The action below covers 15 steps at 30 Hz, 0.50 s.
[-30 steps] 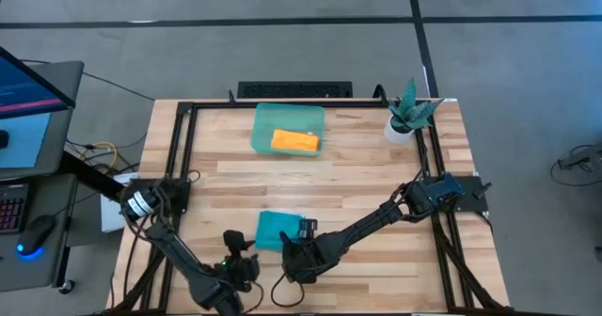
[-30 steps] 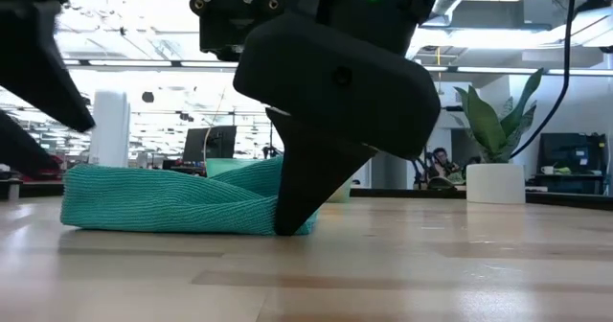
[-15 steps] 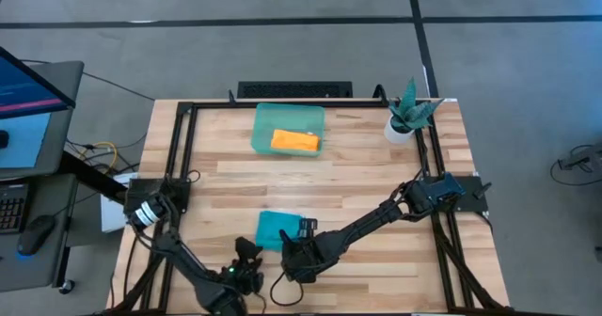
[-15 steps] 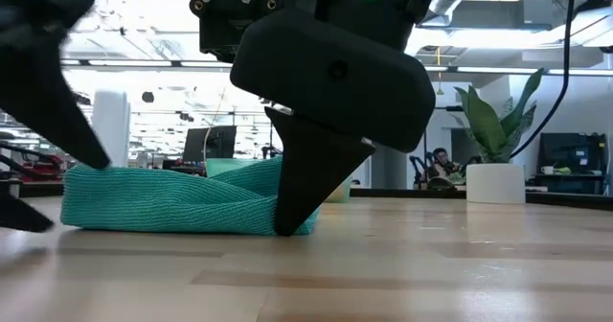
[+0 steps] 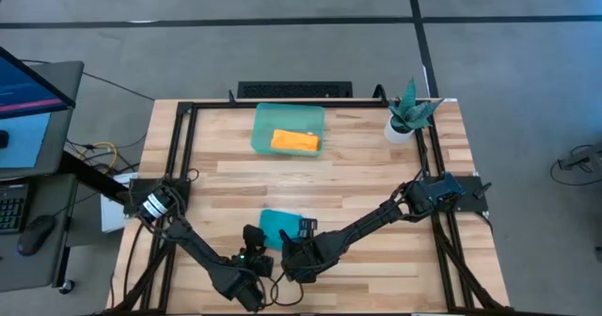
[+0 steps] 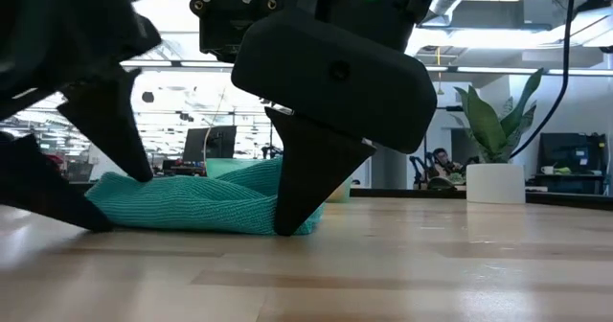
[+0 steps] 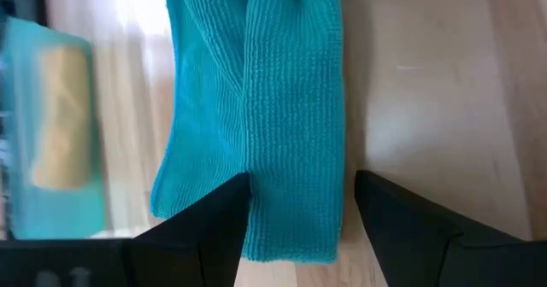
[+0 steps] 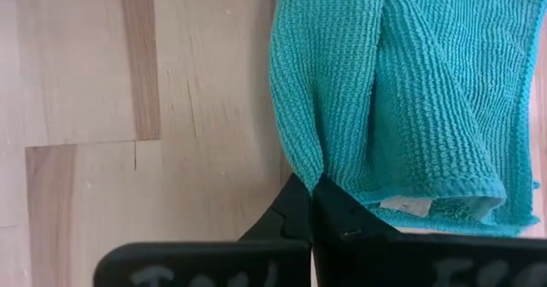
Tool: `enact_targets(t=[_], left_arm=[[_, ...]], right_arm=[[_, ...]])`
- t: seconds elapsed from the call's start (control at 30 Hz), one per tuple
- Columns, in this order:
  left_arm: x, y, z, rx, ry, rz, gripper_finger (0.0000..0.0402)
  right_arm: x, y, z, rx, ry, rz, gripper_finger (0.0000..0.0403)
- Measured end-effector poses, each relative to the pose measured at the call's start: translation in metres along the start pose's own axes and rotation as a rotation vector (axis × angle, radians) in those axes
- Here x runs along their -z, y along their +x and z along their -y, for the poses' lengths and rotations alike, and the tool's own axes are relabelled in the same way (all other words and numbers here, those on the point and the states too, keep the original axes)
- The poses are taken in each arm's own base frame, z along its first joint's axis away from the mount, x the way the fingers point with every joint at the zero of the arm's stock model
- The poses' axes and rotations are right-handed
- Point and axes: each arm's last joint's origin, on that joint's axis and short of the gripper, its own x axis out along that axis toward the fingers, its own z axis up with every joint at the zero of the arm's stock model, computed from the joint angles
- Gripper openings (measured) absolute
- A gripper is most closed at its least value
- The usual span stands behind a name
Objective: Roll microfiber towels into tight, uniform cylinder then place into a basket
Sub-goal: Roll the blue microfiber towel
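Observation:
A teal microfiber towel [image 5: 275, 226] lies loosely folded on the table near its front edge, also seen in the low view [image 6: 192, 205]. My right gripper [image 8: 312, 189] is shut on the towel's near right edge. My left gripper [image 7: 299, 184] is open at the towel's near left end [image 7: 286, 227], one finger on each side of it. The orange towel [image 5: 295, 142] lies in the pale-green basket [image 5: 266, 118] at the far middle of the table. My right gripper pinches a raised fold at the towel's edge [image 8: 318, 169] between its two shut fingertips [image 6: 285, 224]. The fingers come steeply from above, slanting in from the right. The rest of the towel lies slack on the table. My left gripper: I cannot tell whether its fingers [image 7: 224, 212] touch the towel.
A white pot with a green plant [image 5: 406, 118] stands at the far right corner. Black frame rails [image 5: 184, 156] run along the table's left, right and far edges. Bare wood lies between the teal towel and the basket.
My left gripper has gone toward the table's right edge and down, rolling about its own line, until its open fingers stand around the teal towel's left end. The towel's left end has moved a little to the right, and my right gripper has kept still.

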Motion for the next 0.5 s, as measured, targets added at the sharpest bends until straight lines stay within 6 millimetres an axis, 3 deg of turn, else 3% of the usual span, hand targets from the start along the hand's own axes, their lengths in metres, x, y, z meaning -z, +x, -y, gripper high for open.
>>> enact_targets(t=[0.27, 0.5], left_arm=[[-0.004, 0.009, -0.007, 0.037, -0.034, -0.052, 0.0206], [-0.006, 0.015, -0.011, 0.039, -0.028, -0.072, 0.0157]], right_arm=[[0.001, -0.002, -0.004, -0.002, -0.008, 0.003, 0.0010], [0.004, -0.005, -0.011, -0.018, -0.017, 0.008, 0.0008]])
